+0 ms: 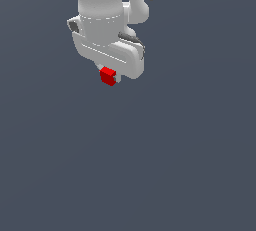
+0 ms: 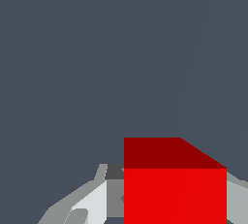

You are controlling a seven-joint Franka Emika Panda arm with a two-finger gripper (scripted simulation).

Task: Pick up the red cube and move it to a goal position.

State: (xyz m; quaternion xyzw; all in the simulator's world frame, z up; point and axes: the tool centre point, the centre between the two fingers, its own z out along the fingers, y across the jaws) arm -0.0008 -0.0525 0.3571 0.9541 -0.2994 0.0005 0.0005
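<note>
1. Exterior view: in the upper middle of the frame, the white pincer (image 1: 109,77) points down, clenched on the red cube (image 1: 107,75) between its fingertips.
2. Wrist view: the red cube (image 2: 174,194) fills the lower right, with grey fingers (image 2: 92,201) flanking it.

Spreads as a flat, matt, dark slate-grey ground surface (image 1: 150,175) across the whole exterior view, from the upper left of the frame to the lower right. Looks even in tone and finish throughout the lower half of the frame. Fills most of the wrist view as the same plain dark grey plane (image 2: 72,48), crossed by a very faint slanting change of shade. Shows, at upper centre of the exterior view, a small bright red plain cube (image 1: 107,75) clasped at the fingertips of a white robot gripper (image 1: 108,76). Cannot be told from either view whether resting on the surface or held clear of it.
</note>
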